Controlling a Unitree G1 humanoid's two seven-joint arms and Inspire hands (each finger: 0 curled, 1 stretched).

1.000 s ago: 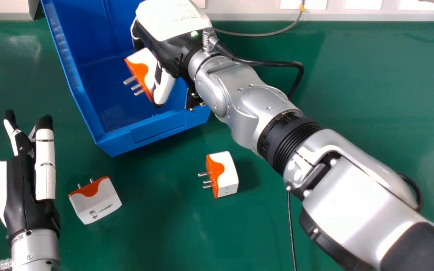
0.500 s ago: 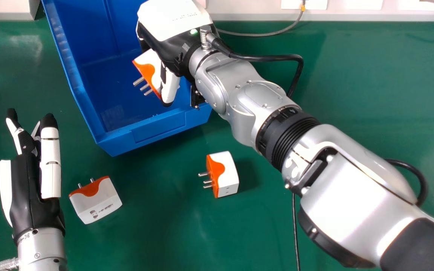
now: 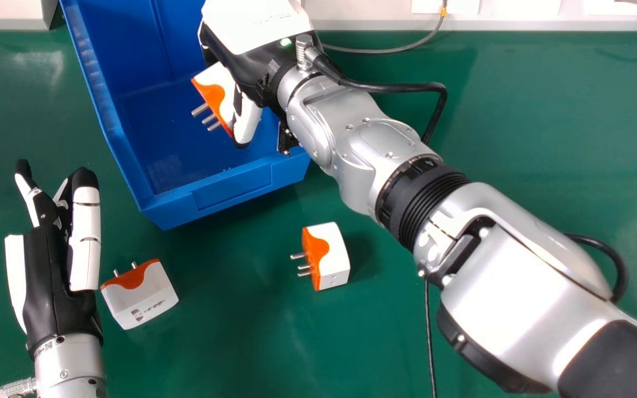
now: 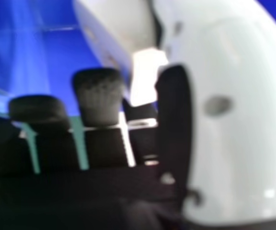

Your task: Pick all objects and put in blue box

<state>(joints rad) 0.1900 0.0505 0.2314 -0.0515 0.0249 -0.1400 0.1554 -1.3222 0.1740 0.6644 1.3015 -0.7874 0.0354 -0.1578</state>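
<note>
- One adapter [image 3: 214, 91] is pinched between thumb and curled fingers of my right hand [image 3: 246, 61], inside the outline of the blue box [image 3: 169, 213], slanted, prongs toward the left wall [image 3: 100, 105].
- For release, I judge more room is leftward; the near wall must be avoided.
- Left hand [image 3: 53, 282], fingers almost straight, holds nothing, just beside the second adapter [image 3: 141, 298].
- Third adapter [image 3: 329, 257] lies on the table [image 3: 252, 342], farther right.
</note>
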